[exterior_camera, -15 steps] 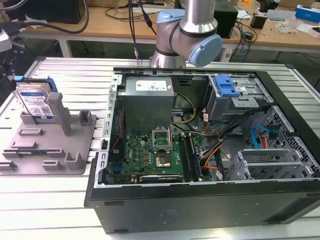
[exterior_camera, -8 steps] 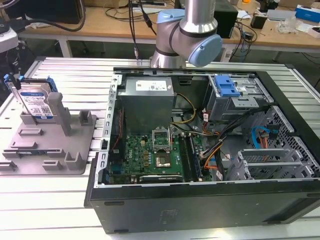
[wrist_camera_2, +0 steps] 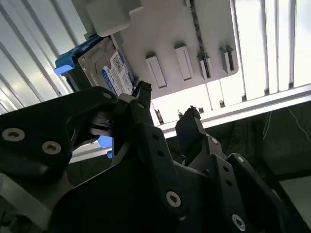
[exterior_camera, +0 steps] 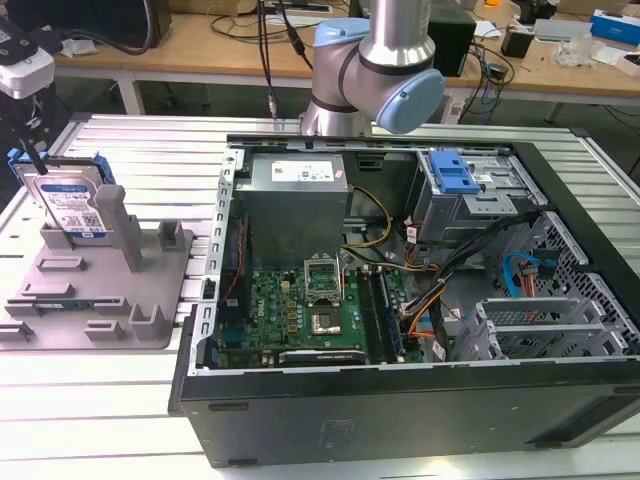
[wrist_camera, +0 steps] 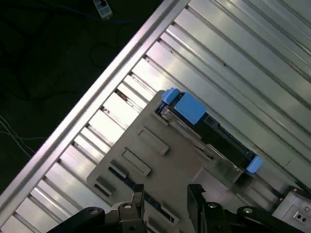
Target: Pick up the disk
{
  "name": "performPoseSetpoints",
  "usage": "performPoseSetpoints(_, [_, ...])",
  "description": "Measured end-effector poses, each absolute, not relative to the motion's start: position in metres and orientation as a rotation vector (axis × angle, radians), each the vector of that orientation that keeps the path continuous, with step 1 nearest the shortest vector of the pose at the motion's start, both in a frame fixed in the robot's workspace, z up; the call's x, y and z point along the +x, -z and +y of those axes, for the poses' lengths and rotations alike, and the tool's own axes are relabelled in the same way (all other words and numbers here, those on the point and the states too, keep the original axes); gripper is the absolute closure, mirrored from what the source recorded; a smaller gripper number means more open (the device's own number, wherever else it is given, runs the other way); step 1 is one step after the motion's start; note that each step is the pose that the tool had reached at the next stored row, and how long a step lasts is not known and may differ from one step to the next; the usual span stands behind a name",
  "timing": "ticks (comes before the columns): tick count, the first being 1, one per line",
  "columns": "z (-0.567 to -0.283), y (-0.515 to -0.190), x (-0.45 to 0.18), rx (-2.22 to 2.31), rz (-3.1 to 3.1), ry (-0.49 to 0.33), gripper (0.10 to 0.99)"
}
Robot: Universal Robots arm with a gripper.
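**A:** What is standing under everything here?

**B:** A metal table [exterior_camera: 130,150] with long silver slats is carrying the whole scene. Its grooves are running from the exterior view's left to the exterior view's right.

**A:** And what is standing behind it?

**B:** A wooden workbench [exterior_camera: 200,55] is standing there, and a second bench [exterior_camera: 570,80] is standing beside it. Black cables [exterior_camera: 262,40] are hanging down in front of the first one.

**A:** How is the floor looking?

**B:** In the first wrist view a dark floor [wrist_camera: 48,58] is lying beyond the table's edge. Thin pale wires [wrist_camera: 14,138] are trailing across it.

**A:** Is much light coming in?

**B:** Yes. In the second wrist view strong light is shining on the slats [wrist_camera_2: 252,43] and is making them almost white.
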State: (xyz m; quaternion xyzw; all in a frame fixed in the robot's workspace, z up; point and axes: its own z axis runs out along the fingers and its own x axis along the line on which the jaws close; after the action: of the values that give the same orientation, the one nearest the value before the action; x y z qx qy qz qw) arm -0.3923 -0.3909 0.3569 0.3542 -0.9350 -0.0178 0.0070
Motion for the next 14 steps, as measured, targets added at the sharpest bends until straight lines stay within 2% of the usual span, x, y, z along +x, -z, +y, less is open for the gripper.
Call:
performPoseSetpoints(4, [-0.3909, -0.3567, -0.3923, 1.239, -2.869, 0.055, 0.592])
performPoseSetpoints(5, [-0.3909, -0.3566, -0.3923, 1.265, -2.858, 0.054, 0.529])
performPoseSetpoints(14, [-0.3909, -0.3565, -0.3923, 1.572, -2.699, 0.05, 0.529])
